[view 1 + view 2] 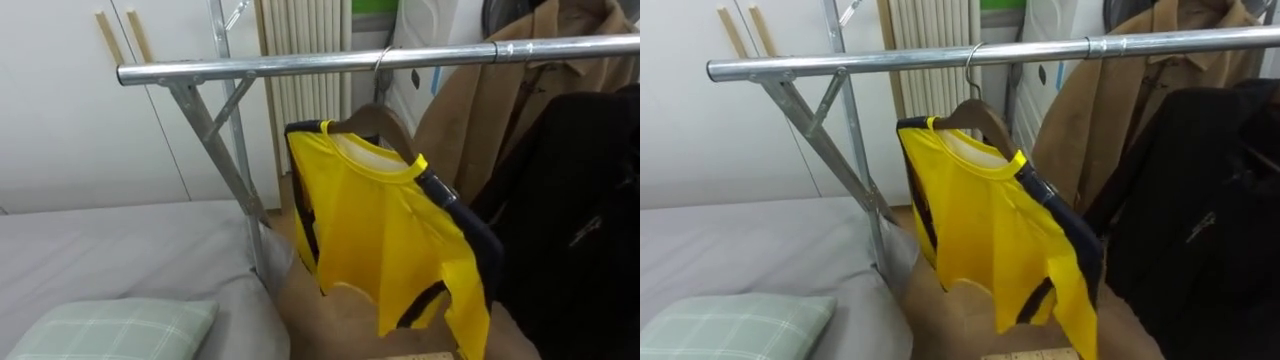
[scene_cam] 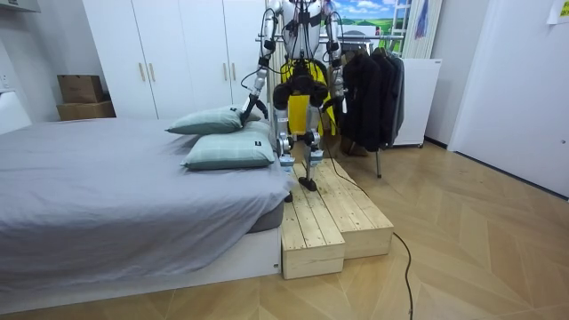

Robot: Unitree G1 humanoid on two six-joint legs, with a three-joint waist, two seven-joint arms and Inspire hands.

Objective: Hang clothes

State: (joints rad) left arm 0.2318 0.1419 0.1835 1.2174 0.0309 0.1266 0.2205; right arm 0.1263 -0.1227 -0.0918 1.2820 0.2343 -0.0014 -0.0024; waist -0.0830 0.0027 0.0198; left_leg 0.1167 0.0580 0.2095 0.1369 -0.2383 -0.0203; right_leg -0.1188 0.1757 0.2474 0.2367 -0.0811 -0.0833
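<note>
Dark and small in the room view, the left hand (image 2: 245, 113) hung low at the end of a slightly bent arm, just above a pillow (image 2: 210, 121) on the bed (image 2: 107, 187). The right hand (image 2: 339, 104) hung at the robot's other side, close to the coats. I could not tell how far either hand was open, but neither held anything. The robot stood upright on a wooden platform (image 2: 329, 222) between bed and rack, facing the rack.

The yellow shirt (image 1: 380, 230) was on a wooden hanger (image 1: 375, 118), whose hook sat over the metal rail (image 1: 300, 66). The shirt's long axis ran straight down, collar up and hem low. The hanger lay slantwise to the rail, one shoulder toward the bed and the other toward the coats. A dark-trimmed sleeve drooped on the coat side.

A tan coat (image 1: 470, 110) hung just beside the shirt, and a black coat (image 1: 580, 220) further along.
</note>
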